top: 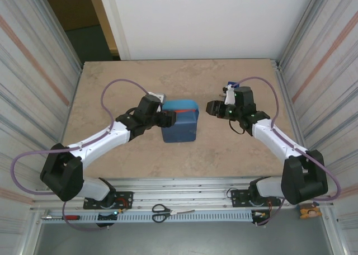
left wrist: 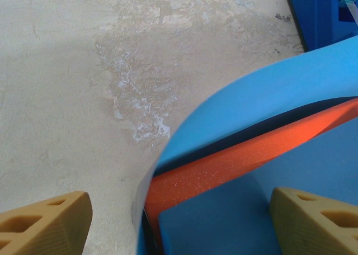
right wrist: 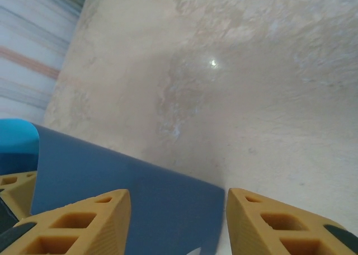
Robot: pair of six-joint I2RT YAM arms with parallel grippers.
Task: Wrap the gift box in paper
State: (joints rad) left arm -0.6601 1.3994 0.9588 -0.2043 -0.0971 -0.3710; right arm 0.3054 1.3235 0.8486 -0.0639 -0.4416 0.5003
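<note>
**Desk:** Beige, marble-veined table (top: 134, 79), ribbed metal walls (top: 33, 53) on the left and right. What sits on it?

**Photographer:** The paper (top: 182, 129) is at mid-table, folded into a squarish block. Its matte slate-blue face is outward on the near side, with a brighter blue band along the far top.

**Desk:** Can the gift box be seen?

**Photographer:** From the left wrist, yes. The gift box (left wrist: 235, 160) shows as a bright orange, faintly speckled strip. A smooth curl of light blue paper (left wrist: 263, 93) arches over it, with a dark band between the two.

**Desk:** And the grippers?

**Photographer:** The left gripper (top: 169, 118) is at the paper's left side. Its ridged tan fingers (left wrist: 47, 221) are spread wide with the curl's edge between them, and neither visibly presses it. The right gripper (top: 211, 107) hangs just right of the paper, apart from it. Its fingers (right wrist: 84, 224) also stand apart, and a slate-blue corner of the paper (right wrist: 112, 171) lies beyond them.

**Desk:** Anything else?

**Photographer:** A dark blue tape dispenser (left wrist: 319, 14) stands on the table to the right. Black-handled scissors (top: 162, 212) lie on the near metal rail (top: 212, 213).
</note>
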